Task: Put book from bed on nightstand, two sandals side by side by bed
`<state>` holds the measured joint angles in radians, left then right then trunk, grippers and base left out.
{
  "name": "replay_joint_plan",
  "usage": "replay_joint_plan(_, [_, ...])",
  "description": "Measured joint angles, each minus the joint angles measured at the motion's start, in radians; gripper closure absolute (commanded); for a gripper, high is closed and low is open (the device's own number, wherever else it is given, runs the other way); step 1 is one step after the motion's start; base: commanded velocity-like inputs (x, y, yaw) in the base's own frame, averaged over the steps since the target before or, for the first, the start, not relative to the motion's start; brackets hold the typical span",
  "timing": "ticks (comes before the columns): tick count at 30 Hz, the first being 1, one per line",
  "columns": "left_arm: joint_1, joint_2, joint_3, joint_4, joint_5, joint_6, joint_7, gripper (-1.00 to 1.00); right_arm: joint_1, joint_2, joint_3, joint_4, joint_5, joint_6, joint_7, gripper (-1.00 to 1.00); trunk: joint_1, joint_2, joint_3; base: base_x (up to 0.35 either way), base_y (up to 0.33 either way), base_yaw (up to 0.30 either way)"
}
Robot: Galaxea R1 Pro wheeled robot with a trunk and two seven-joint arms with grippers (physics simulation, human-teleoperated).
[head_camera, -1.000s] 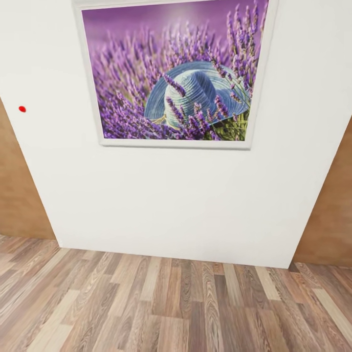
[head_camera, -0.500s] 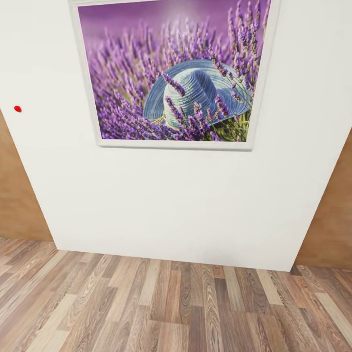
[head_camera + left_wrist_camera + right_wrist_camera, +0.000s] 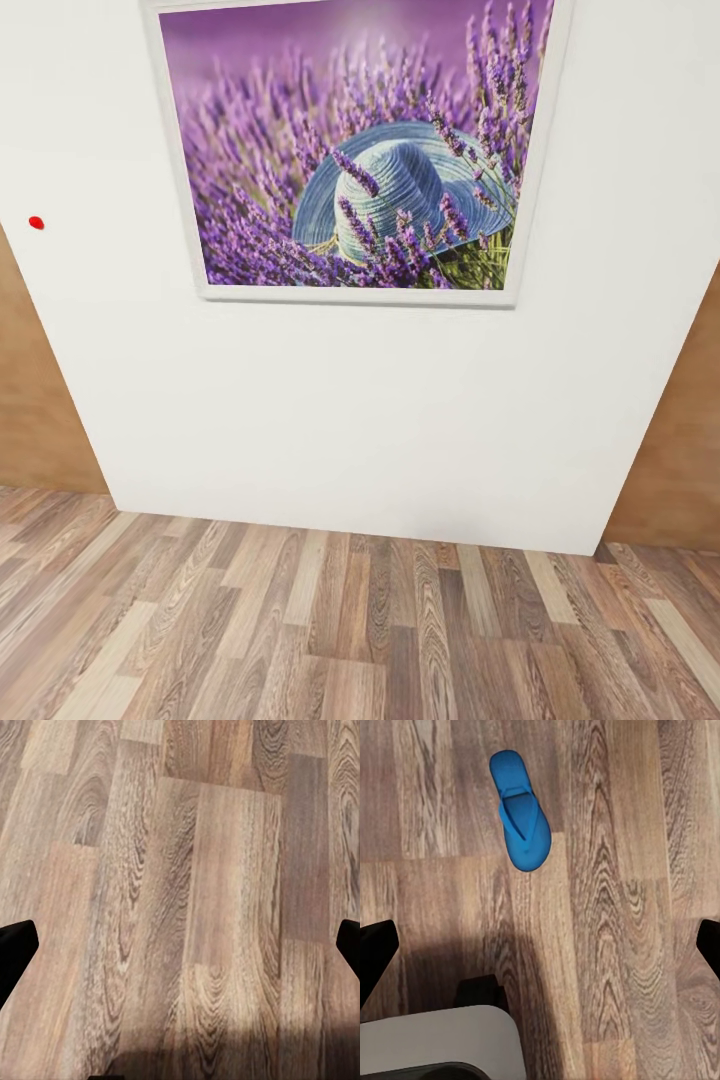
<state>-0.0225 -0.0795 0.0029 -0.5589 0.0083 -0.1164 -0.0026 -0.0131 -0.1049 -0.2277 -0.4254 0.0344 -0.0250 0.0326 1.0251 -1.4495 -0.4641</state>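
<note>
- Sandal: 1 counted, bright blue, flat, sole down on the plank floor; seen from right wrist cam, strap side up. Nothing touches it.
- Right gripper: 2 dark fingertips, at opposite edges of the right wrist view, spread wide; bare floor between them, nothing held. Sandal lies beyond the fingertips, apart from both.
- Grey-white rounded body w/ dark block at its edge, near the right wrist cam; casts a shadow on the floor. What it is: cannot tell.
- Left gripper: 2 dark fingertips, also spread wide; wood planks between them, nothing held.
- Head view: 1 white wall panel straight ahead, meeting the plank floor.
- Picture: 1, white-framed, hung on the panel; purple lavender w/ 1 blue straw hat.
- Red dot: 1, small, on the panel well to the side of the picture.
- Brown wall surfaces: 2, one on each side behind the panel.
</note>
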Motion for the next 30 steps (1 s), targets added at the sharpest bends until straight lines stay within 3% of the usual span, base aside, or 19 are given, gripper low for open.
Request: replay_joint_plan(30, [0.0, 0.0, 0.0, 0.0, 0.0, 0.0, 0.0, -1.0, 0.0, -0.007, -0.001, 0.001, -0.001, -0.001, 0.001, -1.0, 0.0, 0.0, 0.0, 0.0, 0.0, 0.0])
